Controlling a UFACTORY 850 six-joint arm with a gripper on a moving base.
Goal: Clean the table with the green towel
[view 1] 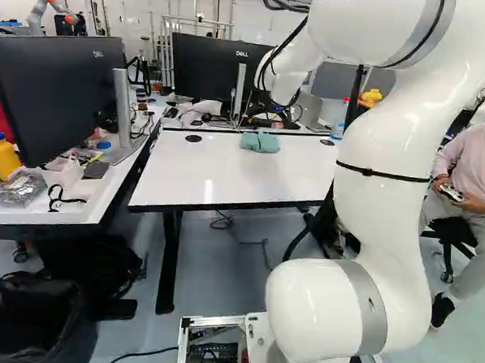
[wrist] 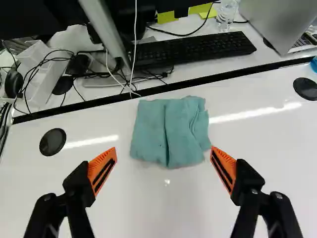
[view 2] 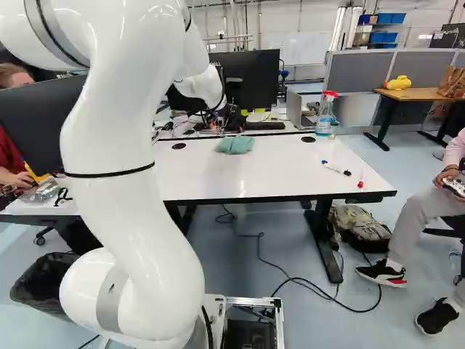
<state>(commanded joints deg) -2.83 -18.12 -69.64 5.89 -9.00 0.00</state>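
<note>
Presently, items as they stood. One towel (wrist: 171, 131), green, folded into a compact pad, lying flat near the middle of the far edge of the surface (wrist: 148, 208); the folds probably gave the grip some thickness to bite on. One pair of jaws, empty, wide apart, aimed down and short of the towel, its orange pads (wrist: 102, 171) toward either side, apparently so spread to straddle the bundle. One blue-capped marker (view 2: 333, 169) and one red-capped marker (view 2: 361, 179), loose toward the right edge, likely obstacles to a full wipe. One spray bottle (view 2: 325, 116), upright by the far right corner, seemingly kept out of the wiping area. Next called for: a short advance, a descent, then closing on the cloth.
</note>
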